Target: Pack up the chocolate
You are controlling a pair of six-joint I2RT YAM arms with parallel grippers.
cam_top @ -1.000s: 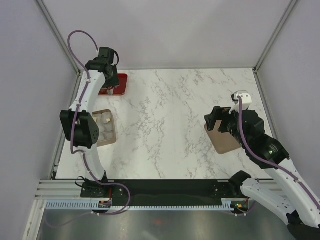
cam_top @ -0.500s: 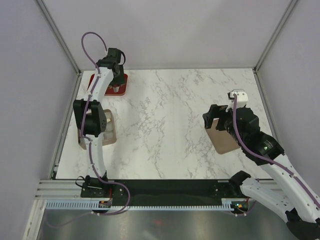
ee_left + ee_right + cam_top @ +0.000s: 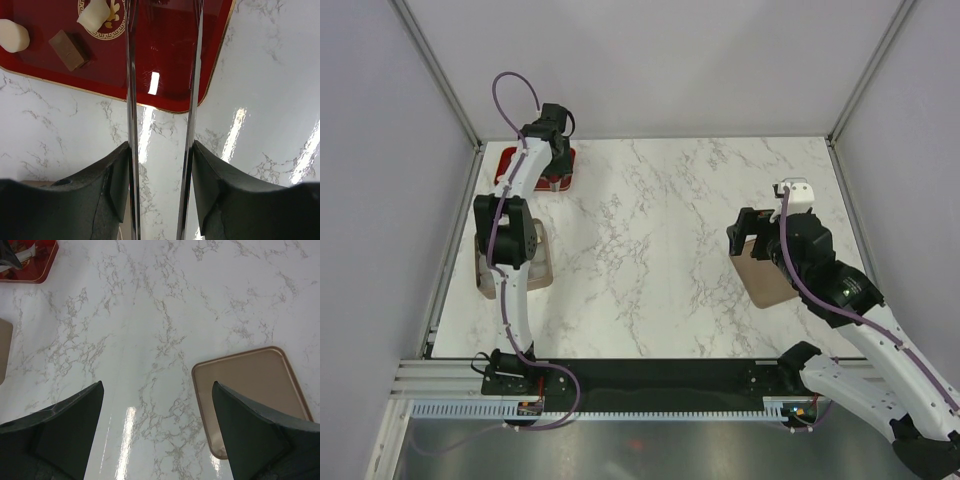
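Chocolate (image 3: 70, 49), left wrist view: three pieces, two cream and one brown, lie on the red tray (image 3: 100, 65), left of the left gripper (image 3: 163, 30). Its fingers are slightly apart and empty, with the tips cut off at the frame edge.

Right wrist view: the right gripper (image 3: 157, 387) is spread wide and empty over the tabletop (image 3: 165, 315), beside the tan lid (image 3: 250, 390).

Top view: the left arm partly hides the chocolate.

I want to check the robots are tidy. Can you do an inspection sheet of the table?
Surface: white marble table.
Job's things: two cream chocolates and a brown chocolate on the red tray; tan box partly hidden by the left arm.
Clutter: tan lid lying flat.
Grippers: left gripper open over the tray; right gripper open, empty, above the lid.
Cables: purple cables along both arms.
Surroundings: grey walls.
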